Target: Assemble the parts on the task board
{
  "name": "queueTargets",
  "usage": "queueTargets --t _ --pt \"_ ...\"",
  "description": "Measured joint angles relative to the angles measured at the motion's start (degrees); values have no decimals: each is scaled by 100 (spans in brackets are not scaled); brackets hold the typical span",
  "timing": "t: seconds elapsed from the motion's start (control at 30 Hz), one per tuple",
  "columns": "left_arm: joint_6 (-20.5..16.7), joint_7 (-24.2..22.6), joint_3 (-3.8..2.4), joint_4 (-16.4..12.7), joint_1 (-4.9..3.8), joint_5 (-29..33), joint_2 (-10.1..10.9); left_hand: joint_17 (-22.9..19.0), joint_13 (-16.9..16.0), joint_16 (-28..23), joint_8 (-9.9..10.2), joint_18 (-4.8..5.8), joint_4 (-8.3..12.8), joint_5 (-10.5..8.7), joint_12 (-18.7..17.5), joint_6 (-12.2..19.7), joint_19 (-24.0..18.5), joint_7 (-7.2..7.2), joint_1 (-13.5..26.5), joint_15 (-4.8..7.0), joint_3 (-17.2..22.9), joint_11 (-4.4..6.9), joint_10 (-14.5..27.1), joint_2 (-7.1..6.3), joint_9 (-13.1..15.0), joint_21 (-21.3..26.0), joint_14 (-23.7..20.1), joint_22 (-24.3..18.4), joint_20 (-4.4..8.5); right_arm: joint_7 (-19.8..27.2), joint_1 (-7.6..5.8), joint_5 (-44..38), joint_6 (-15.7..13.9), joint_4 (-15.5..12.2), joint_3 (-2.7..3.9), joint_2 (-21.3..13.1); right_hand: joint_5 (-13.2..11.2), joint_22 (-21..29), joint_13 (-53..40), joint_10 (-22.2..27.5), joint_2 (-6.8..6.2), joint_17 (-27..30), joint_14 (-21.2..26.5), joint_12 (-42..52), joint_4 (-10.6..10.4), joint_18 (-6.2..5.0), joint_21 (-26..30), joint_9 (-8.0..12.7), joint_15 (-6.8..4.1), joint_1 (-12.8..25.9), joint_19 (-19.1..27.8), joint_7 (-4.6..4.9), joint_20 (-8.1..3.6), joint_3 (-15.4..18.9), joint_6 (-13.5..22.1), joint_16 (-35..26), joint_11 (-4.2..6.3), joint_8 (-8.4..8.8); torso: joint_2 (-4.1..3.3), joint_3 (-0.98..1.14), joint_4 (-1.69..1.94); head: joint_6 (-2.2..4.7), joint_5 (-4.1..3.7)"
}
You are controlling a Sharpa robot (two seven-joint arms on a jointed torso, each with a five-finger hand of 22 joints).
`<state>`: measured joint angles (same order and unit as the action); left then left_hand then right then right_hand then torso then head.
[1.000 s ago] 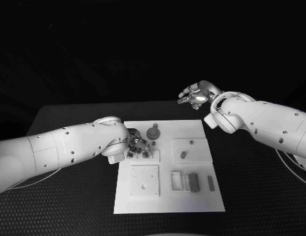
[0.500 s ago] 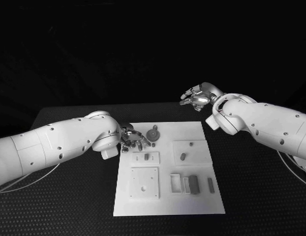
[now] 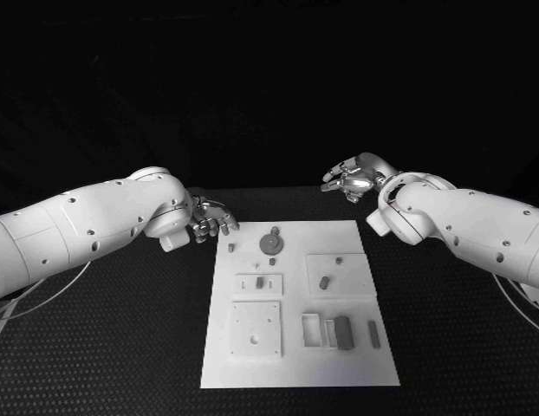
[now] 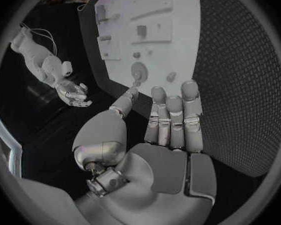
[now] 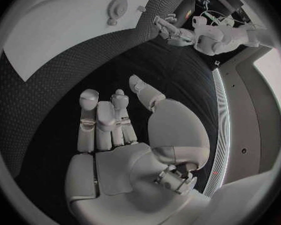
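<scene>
At table centre: task board (image 3: 298, 303), white; grey parts (image 3: 342, 332) partly seated, several loose at near right, assembly judged unfinished. Left hand (image 3: 211, 217), fingers straight and together, empty, has moved level over the board to its far-left corner. Right hand (image 3: 353, 179), loosely spread, empty, hovers beyond far edge, as before

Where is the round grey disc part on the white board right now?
In the head view, the round grey disc part sits near the white task board's far edge, just right of the left hand.
</scene>
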<state>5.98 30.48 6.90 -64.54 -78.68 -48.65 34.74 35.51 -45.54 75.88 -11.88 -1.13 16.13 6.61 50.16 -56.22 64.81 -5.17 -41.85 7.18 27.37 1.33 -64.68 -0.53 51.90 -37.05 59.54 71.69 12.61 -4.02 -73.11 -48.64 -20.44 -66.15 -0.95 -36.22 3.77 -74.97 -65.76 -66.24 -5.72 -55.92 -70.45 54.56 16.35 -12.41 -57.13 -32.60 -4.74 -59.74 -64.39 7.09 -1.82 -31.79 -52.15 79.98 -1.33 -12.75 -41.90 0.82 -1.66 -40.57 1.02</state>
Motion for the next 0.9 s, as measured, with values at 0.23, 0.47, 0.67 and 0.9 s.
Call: queueTargets --t 0.23,0.47,0.67,0.9 --pt "13 -17 2 676 2 -240 -348 -224 301 -386 -32 0 -39 3 -399 191 -258 -136 -30 -165 -7 -164 225 -30 -156 368 -225 -199 -155 2 16 1 4 17 0 7 0 0 0 0 0 0 0 0 0 0 0 0 0 0 1 0 1 0 0 0 0 0 -3 -5 -16 55 7" --pt "107 -49 15 1060 39 -487 -581 -236 355 -400 -97 0 -129 -80 -407 200 -258 -139 42 -166 -33 -164 225 -102 -210 395 -226 -221 -155 4 17 2 7 7 0 11 0 0 -1 0 0 1 0 0 0 0 0 0 0 0 1 1 1 0 0 0 0 0 -7 -7 -16 68 5" --pt "206 -139 48 1250 136 -685 -697 -246 398 -400 -60 0 -262 -289 -407 297 -258 -120 122 -175 -54 -165 226 -327 -387 428 -235 -227 -156 5 18 2 9 -4 0 9 0 0 -1 0 0 1 0 0 0 0 0 0 0 0 2 2 2 0 1 0 0 0 -8 -6 -16 46 11" --pt "381 -222 111 1287 183 -815 -767 -246 405 -400 19 0 -408 -334 -407 307 -257 -122 272 -177 -98 -165 226 -476 -592 449 -237 -218 -156 5 18 2 12 -18 0 8 0 0 4 0 0 1 0 0 0 -1 0 0 0 0 10 4 10 0 3 0 0 0 -6 -1 -12 23 -8"
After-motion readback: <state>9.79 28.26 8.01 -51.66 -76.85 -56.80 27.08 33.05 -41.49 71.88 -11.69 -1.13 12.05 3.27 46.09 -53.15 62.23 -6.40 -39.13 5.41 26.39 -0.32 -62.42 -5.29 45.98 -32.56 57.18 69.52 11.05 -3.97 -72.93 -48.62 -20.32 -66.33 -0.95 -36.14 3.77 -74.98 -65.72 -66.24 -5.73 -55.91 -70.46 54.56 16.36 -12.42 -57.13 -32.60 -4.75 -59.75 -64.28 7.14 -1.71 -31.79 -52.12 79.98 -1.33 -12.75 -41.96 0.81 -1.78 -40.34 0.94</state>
